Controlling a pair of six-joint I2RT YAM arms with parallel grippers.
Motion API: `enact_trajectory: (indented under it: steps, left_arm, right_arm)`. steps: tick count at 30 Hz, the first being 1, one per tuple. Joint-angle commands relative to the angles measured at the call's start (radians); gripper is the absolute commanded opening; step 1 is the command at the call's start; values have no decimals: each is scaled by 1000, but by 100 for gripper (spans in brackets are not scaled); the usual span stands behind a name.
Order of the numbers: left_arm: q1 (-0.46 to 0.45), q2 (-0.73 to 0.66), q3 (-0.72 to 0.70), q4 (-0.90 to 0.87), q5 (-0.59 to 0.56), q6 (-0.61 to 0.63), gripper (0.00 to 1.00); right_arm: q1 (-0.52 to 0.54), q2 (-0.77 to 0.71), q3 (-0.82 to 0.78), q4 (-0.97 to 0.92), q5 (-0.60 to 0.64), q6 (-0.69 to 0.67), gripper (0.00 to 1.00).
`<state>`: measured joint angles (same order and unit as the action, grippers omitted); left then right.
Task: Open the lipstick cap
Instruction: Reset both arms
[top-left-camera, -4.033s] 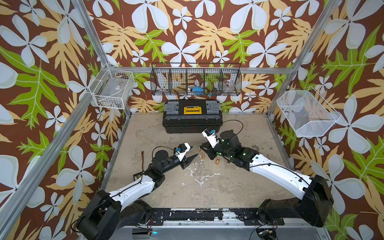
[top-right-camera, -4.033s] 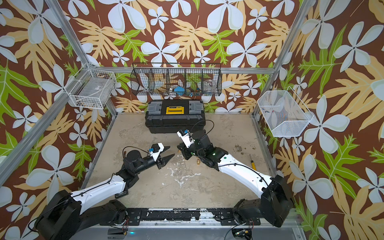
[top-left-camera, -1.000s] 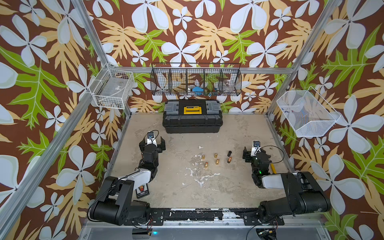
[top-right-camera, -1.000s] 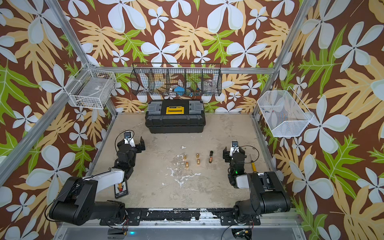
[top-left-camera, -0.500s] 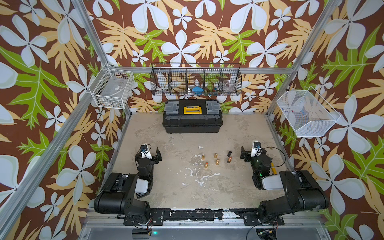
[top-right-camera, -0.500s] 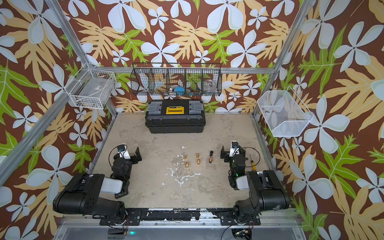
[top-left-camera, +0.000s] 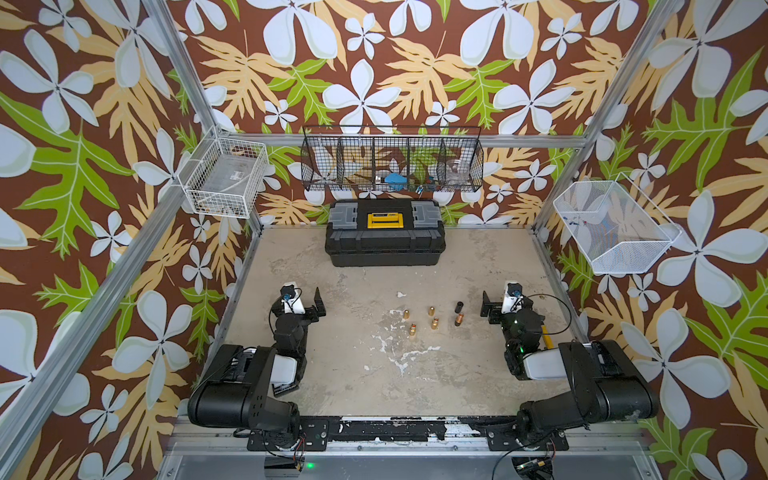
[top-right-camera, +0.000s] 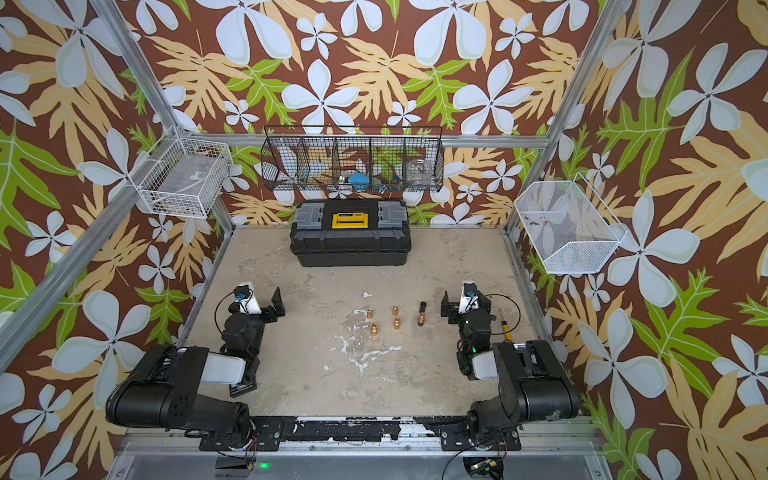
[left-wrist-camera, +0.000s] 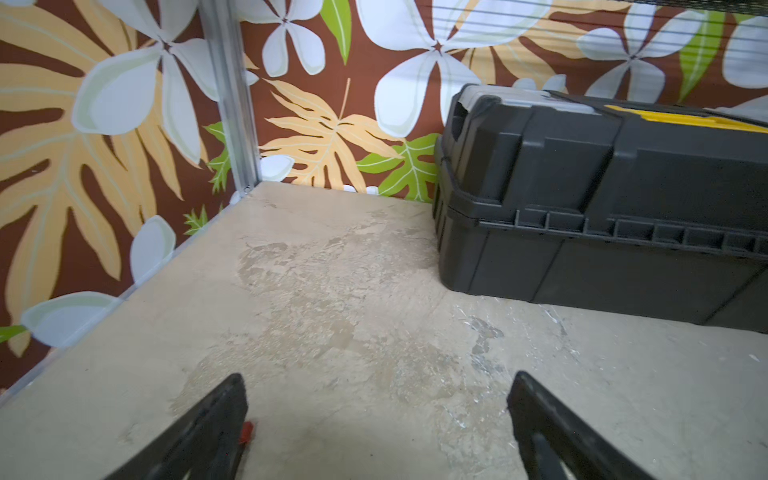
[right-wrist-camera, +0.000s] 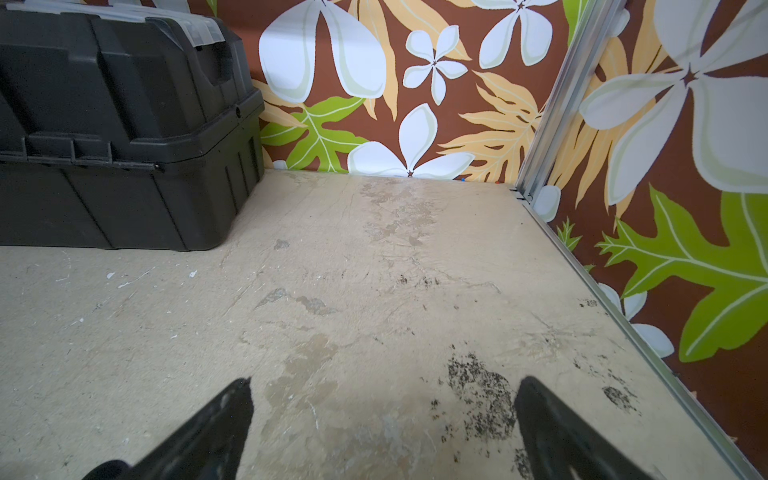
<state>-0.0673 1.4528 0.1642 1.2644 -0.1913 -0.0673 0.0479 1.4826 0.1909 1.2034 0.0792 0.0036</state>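
Observation:
Right of the table's middle, a short copper-coloured lipstick (top-left-camera: 458, 319) (top-right-camera: 420, 320) stands upright on a dark base. A small black cap (top-left-camera: 459, 306) (top-right-camera: 423, 306) stands just behind it, apart from it. My left gripper (top-left-camera: 302, 305) (top-right-camera: 262, 308) (left-wrist-camera: 376, 415) rests at the table's left side, open, with only bare table between its fingers. My right gripper (top-left-camera: 500, 308) (top-right-camera: 460, 311) (right-wrist-camera: 382, 415) rests at the right side, a short way right of the lipstick, also open and empty. Neither wrist view shows the lipstick; the right one shows just the edge of the cap.
Several small gold pieces (top-left-camera: 431, 311) (top-right-camera: 395, 311) stand left of the lipstick. A black toolbox (top-left-camera: 384, 241) (top-right-camera: 351, 245) (left-wrist-camera: 602, 199) (right-wrist-camera: 116, 137) sits against the back wall. A yellow-handled tool (top-left-camera: 546, 337) (top-right-camera: 505, 329) lies by the right arm. Wire baskets (top-left-camera: 392, 164) hang on the walls.
Both arms have pulled back from the table's middle and folded down at their own sides. The lipstick and the cap now stand by themselves. In the last second the right jaws spread fully.

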Motion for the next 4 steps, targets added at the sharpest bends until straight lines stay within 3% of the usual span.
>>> enact_trajectory:
  steps: [1, 4]
  left_arm:
    - [0, 3, 9, -8, 47, 27, 100]
    - [0, -2, 2, 1, 46, 27, 100]
  right_arm:
    - [0, -1, 3, 29, -2, 7, 100]
    - [1, -2, 2, 29, -2, 8, 100]
